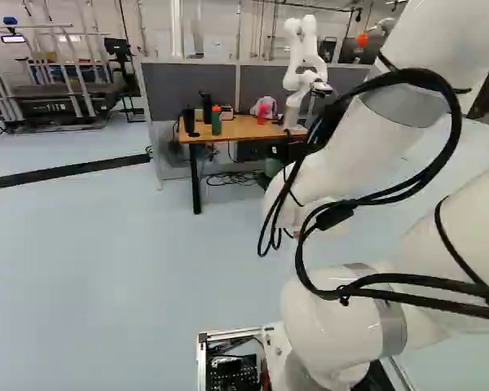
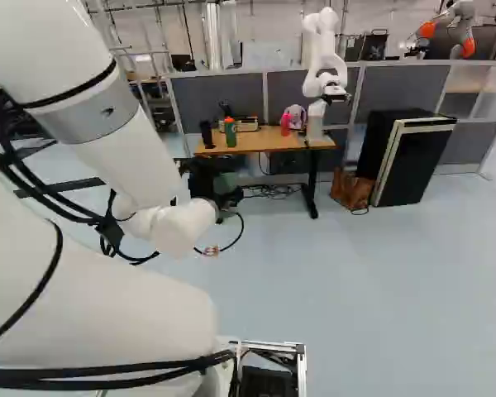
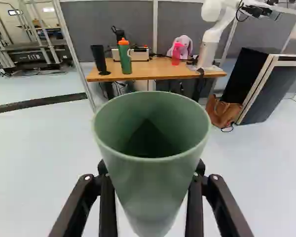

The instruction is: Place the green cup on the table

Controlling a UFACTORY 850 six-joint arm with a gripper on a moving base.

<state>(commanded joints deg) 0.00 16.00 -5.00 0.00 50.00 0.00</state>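
My gripper point(image 2: 208, 184) shows in the right base view beyond the arm's white wrist, partly hidden, with the green cup point(image 2: 228, 184) at it. In the wrist view the gripper point(image 3: 152, 173) is shut on the green cup point(image 3: 153, 182), one finger against each side. The cup's wide round mouth faces the camera, and its narrow end lies between the fingers. The wooden table point(image 3: 163, 74) stands some way ahead, beyond a stretch of floor. In the left base view the table point(image 1: 248, 130) is behind the arm's cables.
On the table stand a black cup point(image 3: 99, 59), a green bottle with an orange lid point(image 3: 125, 58), a pink bottle point(image 3: 176, 54) and a plush toy point(image 3: 185, 43). Another robot point(image 3: 210, 39) is mounted at one end. A brown bag point(image 3: 222, 112) and black cabinet point(image 2: 409, 157) stand beyond that end.
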